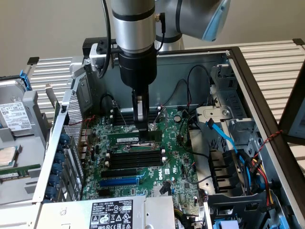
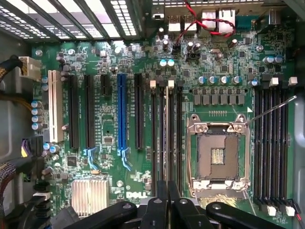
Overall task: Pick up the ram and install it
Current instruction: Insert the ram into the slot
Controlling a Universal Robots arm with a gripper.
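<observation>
The ram (image 1: 128, 139), a narrow green stick with a white label, is held on edge above the long black slots (image 1: 136, 160) of the motherboard (image 1: 176, 162). My gripper (image 1: 142, 128) reaches straight down into the open computer case, with its dark fingers closed on the ram's top edge, right of the stick's middle. In the wrist view the ram (image 2: 166, 138) shows as a thin pale line above the slots, between two white latches, and it runs into the narrow gap of my gripper (image 2: 165, 188).
An open CPU socket (image 2: 218, 152) lies beside the ram slots, with more slots (image 2: 271, 148) past it. Blue and black cables (image 1: 224, 138) and a drive cage crowd the exterior view's right. A hard drive (image 1: 14, 114) lies outside the case, at the left.
</observation>
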